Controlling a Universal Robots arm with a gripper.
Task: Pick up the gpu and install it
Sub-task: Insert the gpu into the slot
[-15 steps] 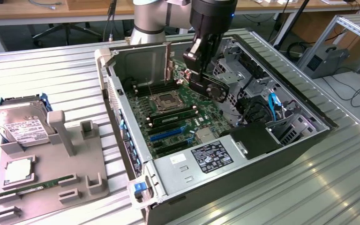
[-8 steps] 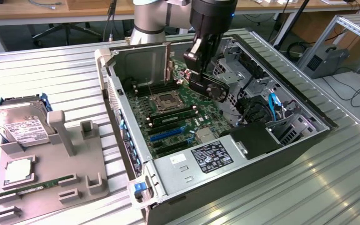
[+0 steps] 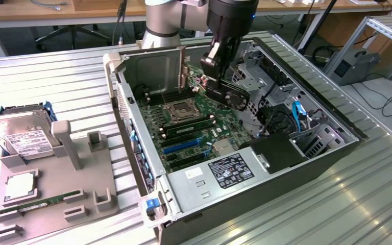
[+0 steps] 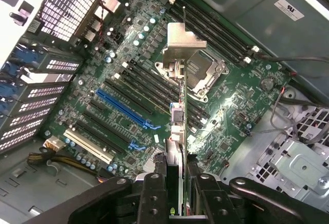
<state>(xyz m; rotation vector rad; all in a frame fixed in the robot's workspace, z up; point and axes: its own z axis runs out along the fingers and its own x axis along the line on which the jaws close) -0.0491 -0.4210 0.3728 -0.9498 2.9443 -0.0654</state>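
Gripper [image 4: 178,185] is pinched onto the gpu [image 4: 177,116] by its edge, hanging above the motherboard [image 4: 234,103]; light, stiff, fragile-looking card, so edge grip seems right imo.

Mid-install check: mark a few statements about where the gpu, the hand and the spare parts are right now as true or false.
1. The hand grips the gpu above the motherboard. True.
2. The gpu sits in the blue slot. False: that slot is empty and the card is held off the board.
3. The hard drive is inside the case. False: it rests on the grey fixture outside it.
4. The case lies open, motherboard exposed. True.
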